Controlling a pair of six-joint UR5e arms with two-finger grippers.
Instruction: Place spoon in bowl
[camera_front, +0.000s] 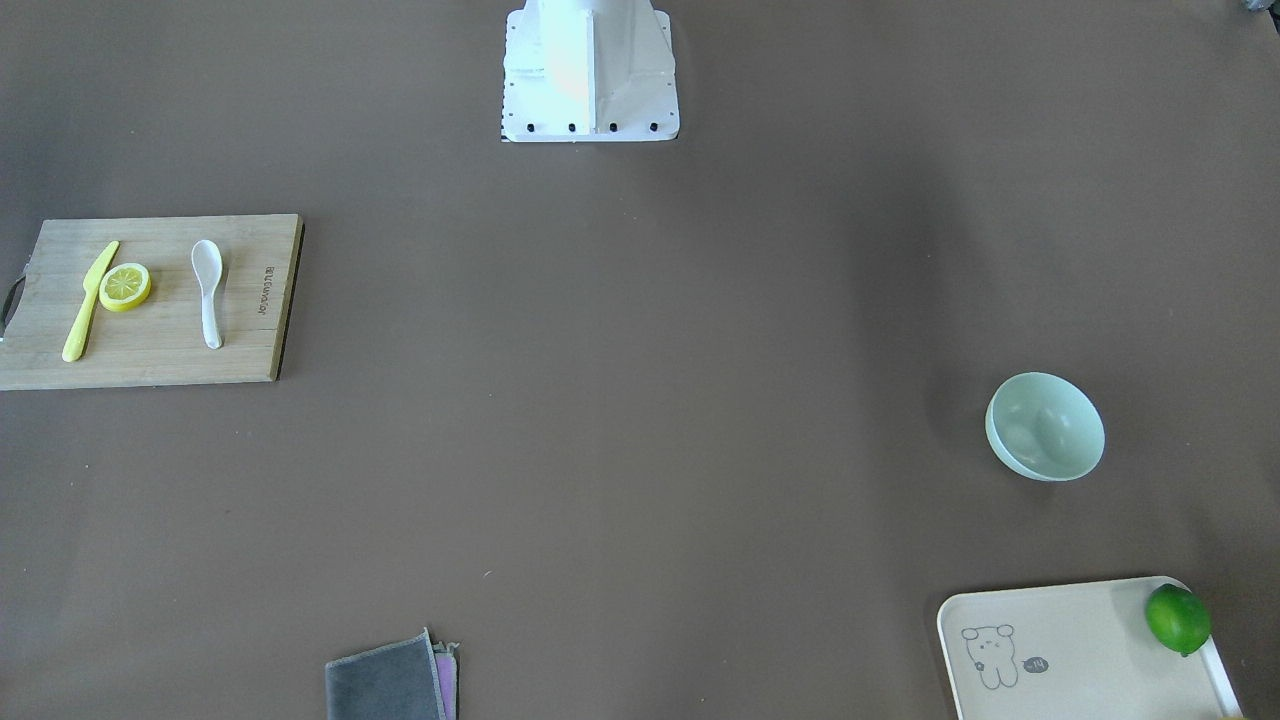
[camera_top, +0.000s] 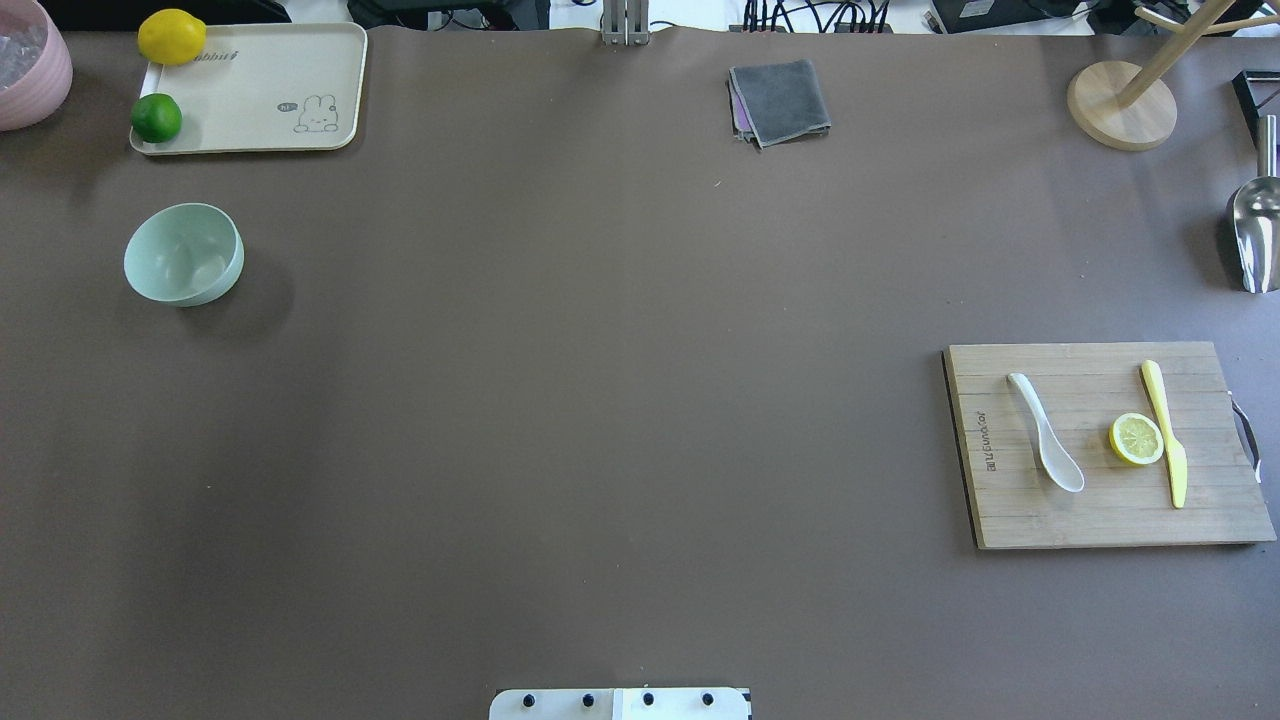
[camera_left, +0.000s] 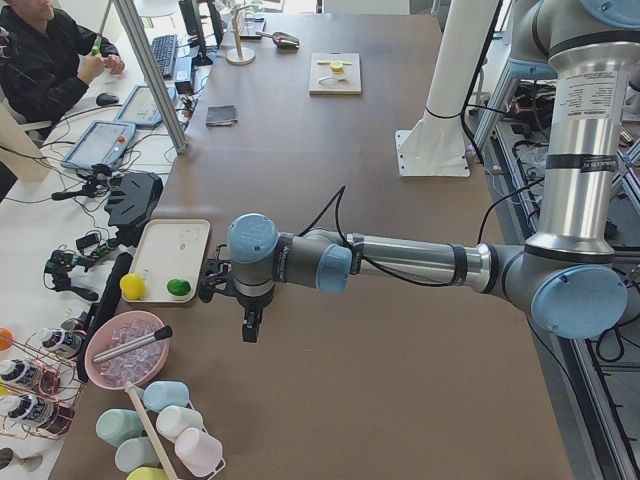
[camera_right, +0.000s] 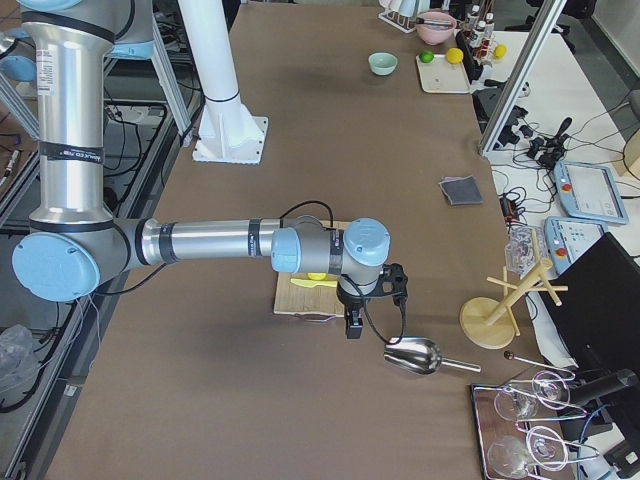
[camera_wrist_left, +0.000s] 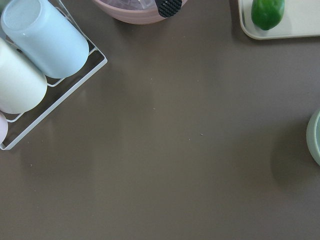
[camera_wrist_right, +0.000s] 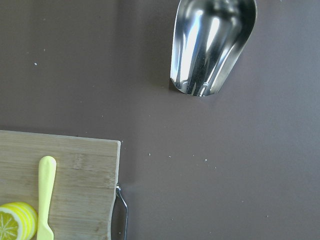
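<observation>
The white spoon lies on a wooden cutting board, shown on the right in the overhead view. The mint-green bowl stands empty at the far left of the overhead view; its rim shows at the left wrist view's right edge. My left gripper hangs over the table near the tray end. My right gripper hangs past the board's handle end, near a metal scoop. Both show only in side views, so I cannot tell if they are open or shut.
A yellow-green knife and a lemon slice share the board. A cream tray holds a lime and a lemon. A grey cloth, a wooden stand and a pink bowl sit along the far edge.
</observation>
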